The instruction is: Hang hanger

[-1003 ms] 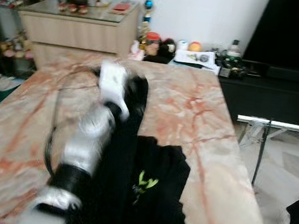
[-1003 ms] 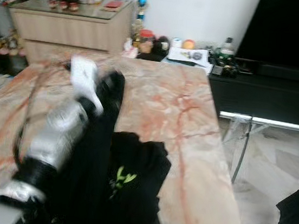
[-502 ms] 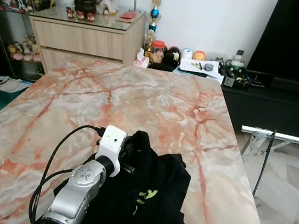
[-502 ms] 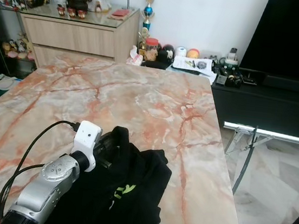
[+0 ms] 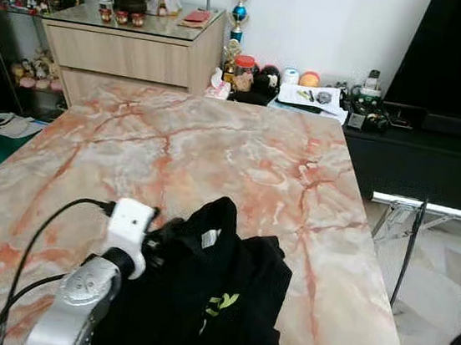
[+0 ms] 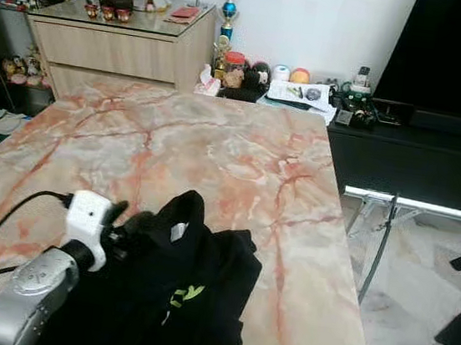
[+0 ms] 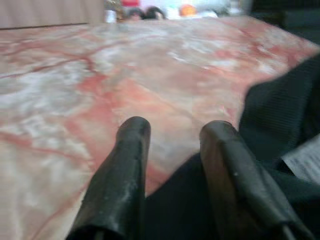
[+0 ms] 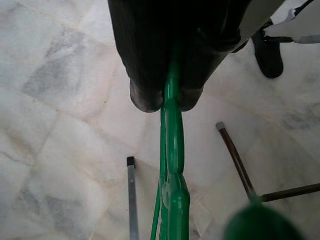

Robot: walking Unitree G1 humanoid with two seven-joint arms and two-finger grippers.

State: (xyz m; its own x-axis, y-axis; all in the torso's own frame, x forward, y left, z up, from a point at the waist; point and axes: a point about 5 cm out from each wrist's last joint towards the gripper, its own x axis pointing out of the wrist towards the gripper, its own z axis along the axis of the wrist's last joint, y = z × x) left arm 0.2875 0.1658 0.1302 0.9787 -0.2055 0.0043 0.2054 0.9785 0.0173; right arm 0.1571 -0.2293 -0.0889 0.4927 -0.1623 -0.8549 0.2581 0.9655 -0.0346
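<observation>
Since half a second earlier the left arm had slid leftward along the worktop point(image 5: 241, 153), and the black garment's point(image 5: 206, 304) collar, white tag showing, stood peaked beside it. The left gripper point(image 7: 172, 145) hovered low at the cloth's edge, its fingers point(image 7: 127, 165) spread with nothing between them. Over at the right wrist, the right gripper point(image 8: 167, 102) was pressed tight on the green hanger point(image 8: 172, 185), held above the pale tiled floor point(image 8: 60, 130), with thin dark metal legs point(image 8: 240, 167) below it
</observation>
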